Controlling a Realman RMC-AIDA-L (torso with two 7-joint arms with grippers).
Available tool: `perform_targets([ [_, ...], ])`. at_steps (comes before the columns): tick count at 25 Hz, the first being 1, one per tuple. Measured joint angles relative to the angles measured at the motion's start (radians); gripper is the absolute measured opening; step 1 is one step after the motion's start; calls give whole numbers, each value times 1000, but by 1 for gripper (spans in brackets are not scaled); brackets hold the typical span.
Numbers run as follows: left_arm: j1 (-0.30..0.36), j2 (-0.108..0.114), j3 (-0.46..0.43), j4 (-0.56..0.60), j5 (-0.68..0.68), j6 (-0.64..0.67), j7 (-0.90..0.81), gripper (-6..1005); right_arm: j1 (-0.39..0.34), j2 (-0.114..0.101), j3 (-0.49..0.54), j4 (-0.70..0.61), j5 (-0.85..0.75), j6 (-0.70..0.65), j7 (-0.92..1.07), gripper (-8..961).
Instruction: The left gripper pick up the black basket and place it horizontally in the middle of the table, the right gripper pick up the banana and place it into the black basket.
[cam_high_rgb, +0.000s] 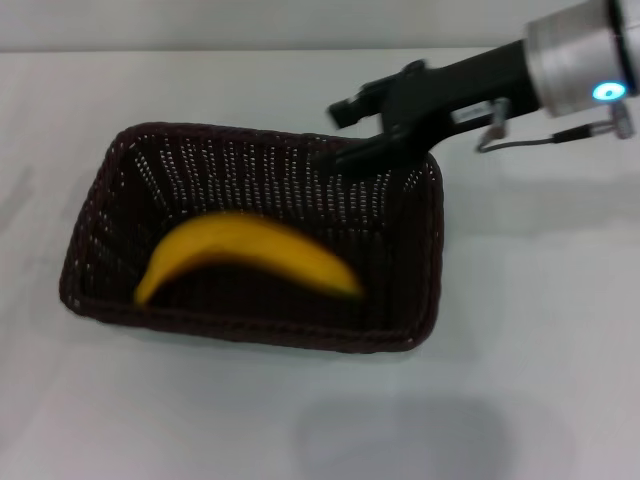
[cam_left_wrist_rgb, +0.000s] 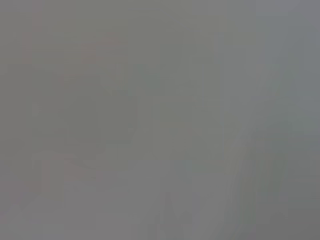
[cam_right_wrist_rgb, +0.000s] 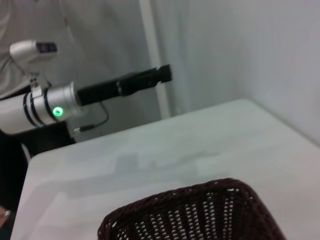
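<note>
Right gripper (cam_high_rgb: 350, 130) hangs over the far rim of the black basket (cam_high_rgb: 110, 215), toward the table's (cam_high_rgb: 540, 330) far right corner. Its fingers look spread and hold nothing. The arm reaches in from the far right edge, forearm nearly level, blue ring light lit. The banana (cam_high_rgb: 250, 255) lies inside the basket on its floor, down and toward the near edge from the gripper, its long axis running roughly left to right along the basket's length. The basket sits about mid-table, long side parallel to the near edge. Judged from this, both placements look done, and the right arm, the nearer one, has only to pull clear.

Left wrist view gives only a featureless grey field.

Right wrist view shows the basket's braided rim, white tabletop beyond, and the left gripper (cam_right_wrist_rgb: 162, 74) raised off past the table's far edge; whether its fingers are apart I cannot tell.
</note>
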Motion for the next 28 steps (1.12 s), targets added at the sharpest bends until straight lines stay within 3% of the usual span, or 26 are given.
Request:
perform_targets([
  [4,4,0,-8,-17,-15,1,0,895,-77,-5,136,-6,37,38,-110,539],
  [7,14,-1,-13,-20,-15,-3,0,894,-152,-7,294,16,77,68,-224,761],
  [13,28,-6,-12,-35,-12,-35,24,894,-264,-5,570,188,136,7,-482,874],
  [17,35,-5,-14,-92,-30,-92,102,895,-290,-5,657,399,229,-109,-719,872],
  [20,47,-6,-26,-131,-48,-135,164,892,-292,-4,700,617,378,-165,-1024,871],
  [24,80,-19,-68,-203,-93,-203,252,887,-278,-2,709,842,585,-176,-1337,870],
  [28,125,-19,-76,-245,-130,-255,291,887,-261,4,709,978,714,-166,-1470,870],
])
